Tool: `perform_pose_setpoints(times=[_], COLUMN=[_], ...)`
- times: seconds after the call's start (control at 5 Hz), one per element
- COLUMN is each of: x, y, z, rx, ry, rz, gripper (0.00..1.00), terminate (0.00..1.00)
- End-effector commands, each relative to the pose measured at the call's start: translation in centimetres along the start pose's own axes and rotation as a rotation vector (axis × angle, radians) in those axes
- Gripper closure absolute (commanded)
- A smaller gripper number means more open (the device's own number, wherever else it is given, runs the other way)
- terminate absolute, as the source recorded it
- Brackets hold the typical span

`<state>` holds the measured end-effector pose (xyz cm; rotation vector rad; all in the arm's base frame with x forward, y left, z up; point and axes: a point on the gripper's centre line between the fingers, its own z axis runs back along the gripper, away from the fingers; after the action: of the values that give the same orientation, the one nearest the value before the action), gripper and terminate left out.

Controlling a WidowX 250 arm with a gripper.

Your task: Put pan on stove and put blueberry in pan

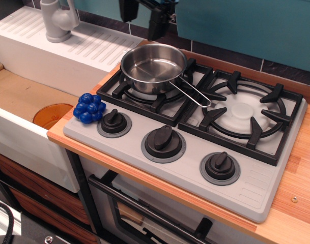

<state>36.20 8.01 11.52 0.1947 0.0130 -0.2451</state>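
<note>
The shiny steel pan (153, 67) sits on the left burner grate of the grey stove (190, 168), its wire handle pointing right toward the middle. Nothing lies inside it. The blueberry (89, 107), a cluster of glossy blue balls, rests on the stove's front left corner beside the left knob. My gripper (143, 19) hangs at the top edge of the view, above and behind the pan, open with nothing between its two black fingers. Its upper part is cut off by the frame.
A white sink unit with a grey tap (58, 20) stands at the left, with an orange disc (53, 115) down in the basin. Three black knobs (163, 141) line the stove's front. The right burner (244, 113) is bare. Wooden countertop (297, 203) runs to the right.
</note>
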Motion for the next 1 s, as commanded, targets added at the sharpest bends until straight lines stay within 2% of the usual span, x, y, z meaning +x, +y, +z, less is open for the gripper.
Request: perform_pose_setpoints(times=[0.0, 0.4, 0.6, 0.8], x=[0.6, -4.3, -6.2, -7.7], y=[0.8, 0.3, 0.0, -0.2], z=[3.1, 4.3, 3.7, 2.0], rx=[0.039, 0.061, 0.079, 0.080], ry=[-0.082, -0.106, -0.146, -0.198], rz=[0.020, 0.099, 0.123, 0.132], gripper=[0.00, 0.00, 0.00, 0.00], terminate=[0.00, 0.00, 0.00, 0.00])
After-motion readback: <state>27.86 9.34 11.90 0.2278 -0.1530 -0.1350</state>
